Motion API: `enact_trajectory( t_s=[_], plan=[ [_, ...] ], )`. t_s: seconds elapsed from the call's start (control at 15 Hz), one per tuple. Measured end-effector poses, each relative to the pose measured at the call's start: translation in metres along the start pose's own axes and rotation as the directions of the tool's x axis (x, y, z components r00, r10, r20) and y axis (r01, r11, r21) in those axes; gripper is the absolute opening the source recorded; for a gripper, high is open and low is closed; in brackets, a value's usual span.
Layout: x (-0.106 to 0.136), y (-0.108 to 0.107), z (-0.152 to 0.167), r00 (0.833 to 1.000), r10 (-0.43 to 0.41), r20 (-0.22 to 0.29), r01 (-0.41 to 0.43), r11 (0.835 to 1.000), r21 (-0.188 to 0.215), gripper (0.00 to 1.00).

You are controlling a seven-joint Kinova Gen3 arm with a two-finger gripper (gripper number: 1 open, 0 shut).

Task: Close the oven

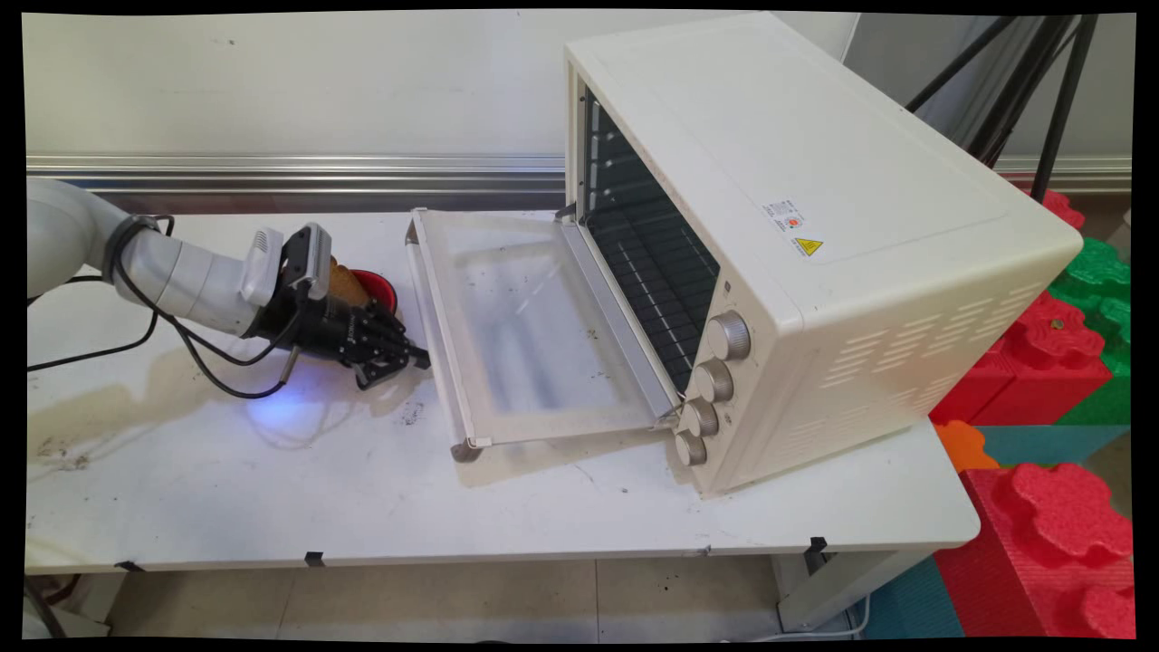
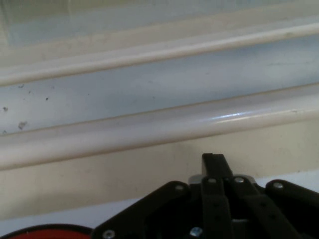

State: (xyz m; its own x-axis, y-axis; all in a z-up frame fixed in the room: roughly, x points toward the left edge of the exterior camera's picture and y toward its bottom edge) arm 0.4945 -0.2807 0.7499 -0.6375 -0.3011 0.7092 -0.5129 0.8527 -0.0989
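Observation:
A cream toaster oven point(image 1: 815, 181) stands on the white table point(image 1: 272, 489) with its glass door point(image 1: 525, 335) folded down flat toward the left. My gripper point(image 1: 418, 359) lies low over the table, shut with nothing held, its tip just left of the door's handle bar point(image 1: 433, 335). In the hand view the handle bar point(image 2: 149, 127) crosses the picture right in front of the gripper point(image 2: 213, 160), with the door glass point(image 2: 149, 84) beyond it. Behind the hand sits a red bowl point(image 1: 382, 286) holding a brown object point(image 1: 345, 282); the bowl's rim point(image 2: 45, 231) shows at the bottom left.
Black cables point(image 1: 208, 362) hang from the arm onto the table. Red and green foam blocks point(image 1: 1050, 344) are stacked to the right of the table, and black tripod legs point(image 1: 1023, 91) stand behind the oven. The oven's knobs point(image 1: 715, 380) are at the near end of its front.

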Motion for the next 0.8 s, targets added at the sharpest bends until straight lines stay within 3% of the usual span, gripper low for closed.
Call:
enact_trajectory(
  t_s=[0.8],
  plan=[
    [0.015, -0.008, 0.001, 0.996, -0.048, -0.079, 0.05, 0.998, 0.025, 0.0]
  ],
)
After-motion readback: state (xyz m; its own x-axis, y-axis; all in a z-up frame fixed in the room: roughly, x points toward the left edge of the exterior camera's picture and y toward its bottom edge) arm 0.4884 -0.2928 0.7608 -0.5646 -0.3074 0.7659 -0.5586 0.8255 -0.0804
